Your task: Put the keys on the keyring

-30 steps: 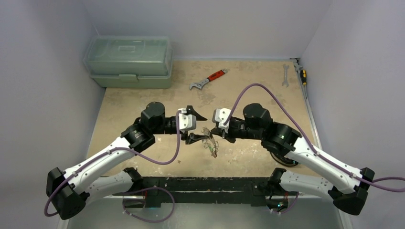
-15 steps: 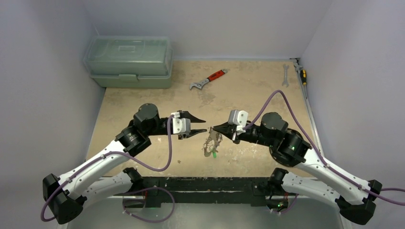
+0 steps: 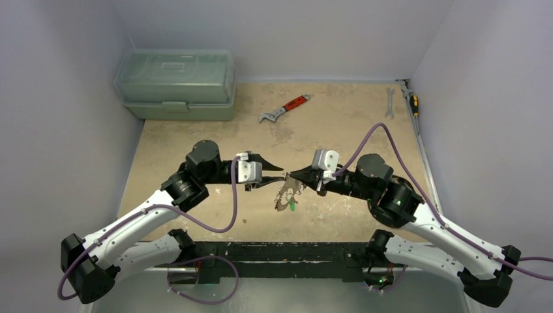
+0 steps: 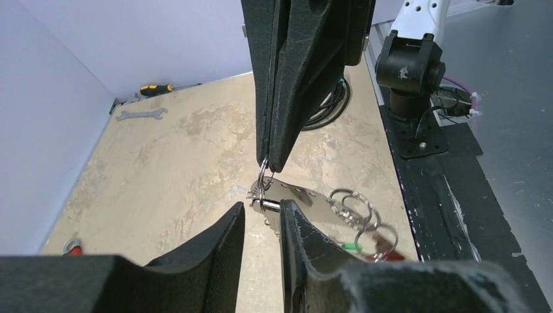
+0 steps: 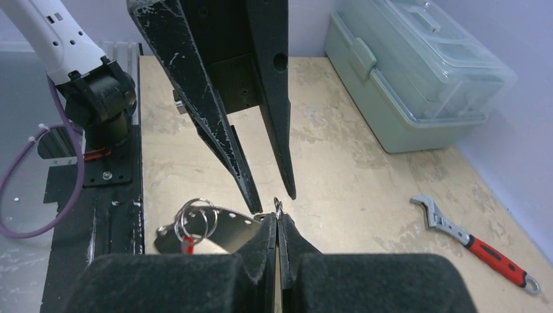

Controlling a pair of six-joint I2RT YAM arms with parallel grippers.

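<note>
Holding arm: right gripper (image 5: 277,225), its 2 fingers pressed together on a small ring (image 5: 278,207) caught at their very tips.
Free arm: left gripper (image 4: 261,214), fingers parted with a clear gap and nothing clamped.
Keyring place: the keyring (image 4: 306,199) hangs off the small ring, above the table (image 3: 352,130), midway between the 2 arms. It looks flat and shiny in both wrist views, a plate rather than a loop. I also cannot tell whether its far end rests on the table.
Keys: the keys (image 4: 365,225) bunch at the keyring's far end on round split rings. A green tag (image 4: 352,246) and a red tag (image 5: 188,244) show; the blades are too small to count.
Deciding relation: the 2 grippers meet tip to tip from opposite sides, and the small ring sits in the gap between the left fingertips. I cannot tell whether those fingertips touch it.
Long axis: the keyring runs from the pinch back toward the arm bases, crosswise to both pairs of fingers.
Nearer arm: the right has it in hand; the left is just beside it and straddles the same end.
Judged next move: the left fingers likely only need to close on the keyring's end, with almost no travel.
Judged risk: thin metal pinched at the fingertips could twist or slip as the second grip lands.
</note>
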